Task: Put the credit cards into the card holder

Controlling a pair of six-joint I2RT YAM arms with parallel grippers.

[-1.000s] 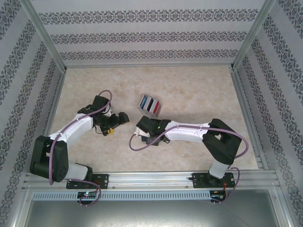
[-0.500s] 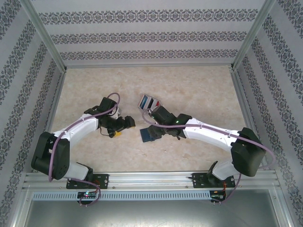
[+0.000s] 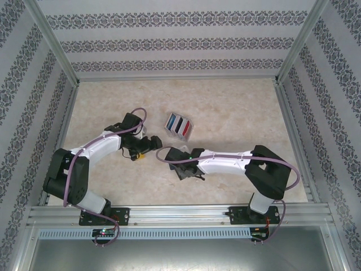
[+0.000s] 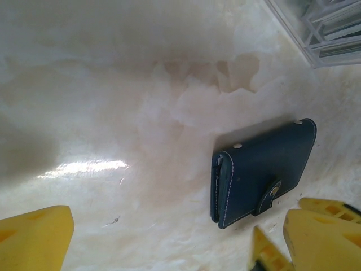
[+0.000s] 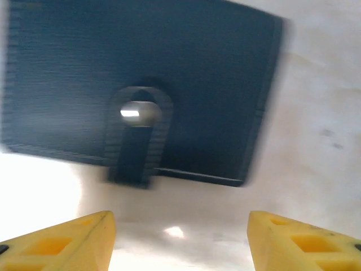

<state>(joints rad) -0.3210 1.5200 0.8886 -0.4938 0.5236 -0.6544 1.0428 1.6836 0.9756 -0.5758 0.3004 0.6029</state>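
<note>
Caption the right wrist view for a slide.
Open right gripper facing the closed navy card holder, snap tab up, on the table.

One navy wallet [image 4: 256, 169]. One clear case [image 3: 190, 131] holding three cards [image 3: 179, 124]: one blue, one dark, one red. Two robot arms: one left arm [image 3: 101, 148], one right arm [image 3: 225, 162].

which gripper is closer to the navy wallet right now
Right. The right gripper hangs close above the navy wallet, which lies just ahead of it; the left gripper sits farther off to its left.
</note>
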